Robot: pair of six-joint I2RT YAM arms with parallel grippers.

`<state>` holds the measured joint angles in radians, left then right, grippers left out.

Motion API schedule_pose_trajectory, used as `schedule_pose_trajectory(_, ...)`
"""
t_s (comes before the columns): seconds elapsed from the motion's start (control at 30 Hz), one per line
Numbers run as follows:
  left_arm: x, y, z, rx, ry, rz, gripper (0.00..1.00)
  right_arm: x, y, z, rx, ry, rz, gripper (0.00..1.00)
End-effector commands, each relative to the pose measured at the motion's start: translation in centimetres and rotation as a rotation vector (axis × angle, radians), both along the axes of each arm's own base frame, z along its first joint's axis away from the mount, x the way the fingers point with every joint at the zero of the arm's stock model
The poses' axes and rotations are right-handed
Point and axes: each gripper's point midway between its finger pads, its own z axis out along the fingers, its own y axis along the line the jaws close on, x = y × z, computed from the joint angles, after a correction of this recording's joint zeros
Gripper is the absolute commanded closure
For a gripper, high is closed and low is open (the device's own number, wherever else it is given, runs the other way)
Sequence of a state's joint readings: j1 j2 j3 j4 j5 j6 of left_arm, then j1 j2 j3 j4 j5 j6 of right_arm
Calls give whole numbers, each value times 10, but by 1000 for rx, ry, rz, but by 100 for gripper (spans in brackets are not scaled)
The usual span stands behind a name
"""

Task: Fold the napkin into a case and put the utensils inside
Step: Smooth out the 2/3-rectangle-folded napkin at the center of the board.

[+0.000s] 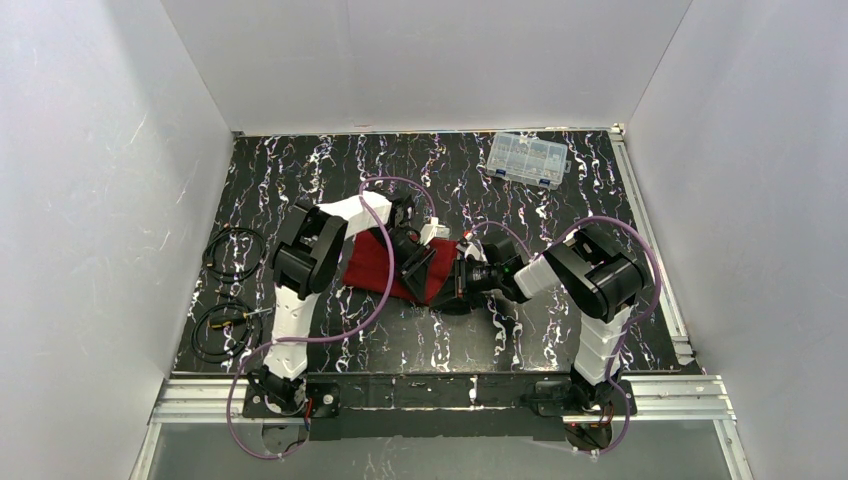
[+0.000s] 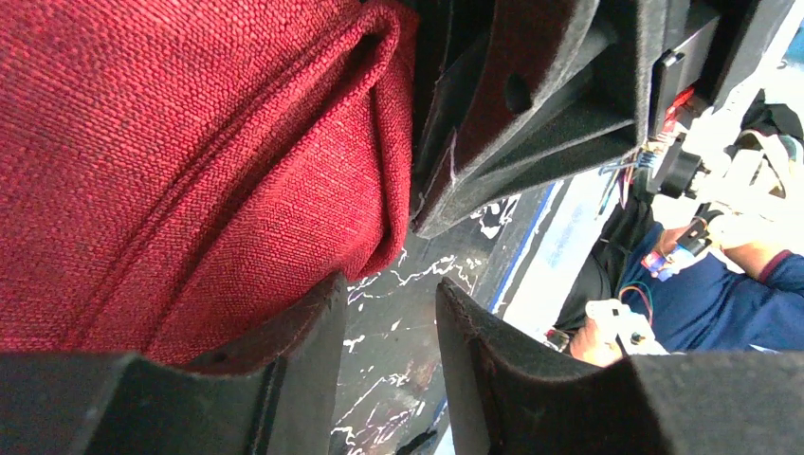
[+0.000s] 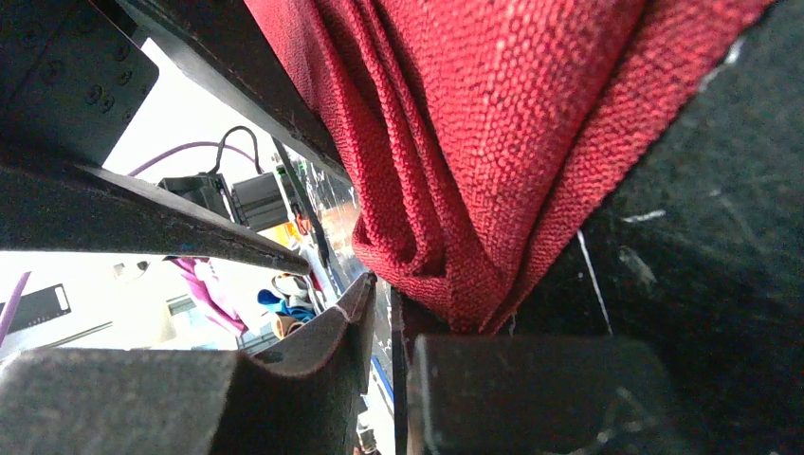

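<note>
Folding napkin (image 1: 368,262), mid-step: left gripper (image 2: 389,292) part-open beside its corner, right gripper (image 3: 382,301) narrow at fold, hold unclear; next needs firm pinch.

You worked between plain white walls (image 1: 100,200) under even light, over a black tabletop (image 1: 330,170) veined with white, with an aluminium rail (image 1: 649,230) along its right edge.

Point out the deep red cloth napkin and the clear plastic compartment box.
deep red cloth napkin (image 1: 366,264): top external view, on the uncovered left part of the cloth, between the two arms.
clear plastic compartment box (image 1: 525,158): top external view, on the middle of its top face.
</note>
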<state>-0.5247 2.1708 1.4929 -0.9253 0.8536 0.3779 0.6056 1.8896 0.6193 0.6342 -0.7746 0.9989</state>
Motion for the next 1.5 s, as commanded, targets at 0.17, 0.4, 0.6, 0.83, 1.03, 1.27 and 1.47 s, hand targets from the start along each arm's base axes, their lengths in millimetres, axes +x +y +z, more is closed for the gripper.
schedule_pose_trajectory(0.17,-1,24,-9,68,9,-42,62,12,5,13,1,-20,-2,79)
schedule_pose_trajectory(0.4,2,24,-10,64,-13,-53,62,29,14,30,9,-51,-14,79)
schedule_pose_trajectory(0.6,5,21,-10,54,-25,-49,62,36,18,22,4,-35,-34,79)
schedule_pose_trajectory(0.83,11,19,-6,48,-56,-45,63,35,9,-10,-76,-13,-65,82)
schedule_pose_trajectory(1.03,8,37,2,75,-72,-84,63,34,-12,-34,-138,21,-119,84)
schedule_pose_trajectory(1.27,16,80,4,120,-20,-64,63,36,-18,-38,-150,17,-135,84)
schedule_pose_trajectory(1.47,29,102,9,113,21,-13,63,34,-18,-40,-145,25,-132,84)
